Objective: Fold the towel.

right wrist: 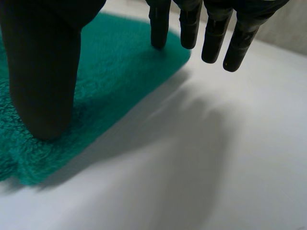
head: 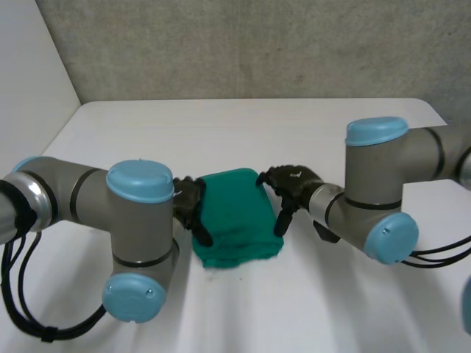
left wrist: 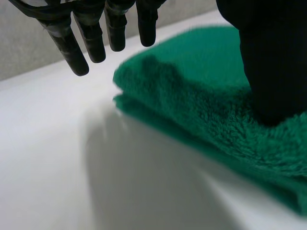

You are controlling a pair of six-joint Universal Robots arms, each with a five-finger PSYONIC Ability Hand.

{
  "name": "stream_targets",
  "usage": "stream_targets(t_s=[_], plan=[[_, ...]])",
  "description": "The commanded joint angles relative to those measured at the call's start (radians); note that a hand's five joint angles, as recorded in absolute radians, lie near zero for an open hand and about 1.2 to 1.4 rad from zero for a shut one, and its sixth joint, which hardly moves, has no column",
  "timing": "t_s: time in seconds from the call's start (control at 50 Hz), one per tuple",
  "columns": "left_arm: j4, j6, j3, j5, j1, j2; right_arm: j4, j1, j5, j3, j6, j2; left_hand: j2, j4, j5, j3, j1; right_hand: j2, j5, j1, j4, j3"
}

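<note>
A green towel (head: 235, 217) lies folded into a small thick rectangle in the middle of the white table (head: 243, 132). My left hand (head: 193, 206) is at its left edge and my right hand (head: 288, 187) at its right edge. In the left wrist view the towel (left wrist: 192, 96) shows stacked layers; the left hand (left wrist: 96, 33) has straight fingers spread above the table beside a corner, and its thumb rests on the cloth. In the right wrist view the right hand (right wrist: 211, 33) also has straight fingers near the towel's (right wrist: 120, 62) corner, with its thumb pressing on top. Both hands are open.
A grey wall (head: 257, 44) stands behind the table and a white wall (head: 29, 66) at the left. Both arms reach in over the table's near half, on either side of the towel. Bare table top stretches beyond the towel to the far edge.
</note>
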Motion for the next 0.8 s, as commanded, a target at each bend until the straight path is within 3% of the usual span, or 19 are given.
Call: stream_targets(t_s=[0.02,0.12,0.28,0.36,0.4,0.46,0.56,0.8], plan=[[0.003,0.039,-0.067,0.001,0.005,0.025,0.034,0.018,0.008,-0.048,-0.004,0.046,-0.027,-0.027,-0.044,-0.038,-0.017,-0.045,-0.058,-0.026,-0.054,-0.034],[0.0,0.074,-0.079,0.002,0.004,0.051,0.034,0.015,0.01,-0.048,-0.004,0.034,-0.028,-0.028,-0.045,-0.038,-0.018,-0.045,-0.058,-0.026,-0.054,-0.034],[0.003,0.084,-0.027,0.004,0.008,0.197,-0.001,0.009,0.049,-0.015,0.015,-0.176,-0.028,-0.028,-0.045,-0.038,-0.018,-0.045,-0.058,-0.026,-0.054,-0.034],[0.0,0.082,0.004,0.006,0.038,0.284,-0.099,-0.034,0.202,0.04,0.016,-0.346,-0.028,-0.028,-0.045,-0.038,-0.018,-0.045,-0.058,-0.026,-0.054,-0.034],[-0.015,0.084,0.024,0.024,0.105,0.363,-0.13,-0.061,0.255,0.066,0.016,-0.41,-0.024,-0.024,-0.041,-0.035,-0.014,-0.045,-0.058,-0.026,-0.054,-0.034],[-0.07,0.071,0.053,0.103,0.168,0.434,-0.176,-0.109,0.312,0.104,0.004,-0.518,-0.015,-0.015,-0.032,-0.026,-0.005,-0.045,-0.058,-0.026,-0.054,-0.034],[-0.169,0.032,0.085,0.196,0.257,0.524,-0.152,-0.152,0.304,0.107,-0.01,-0.596,-0.015,-0.015,-0.032,-0.026,-0.005,-0.045,-0.058,-0.026,-0.054,-0.034],[-0.253,0.005,0.11,0.208,0.3,0.597,-0.069,-0.176,0.246,0.12,-0.008,-0.616,-0.028,-0.028,-0.045,-0.038,-0.018,-0.045,-0.058,-0.026,-0.054,-0.034]])
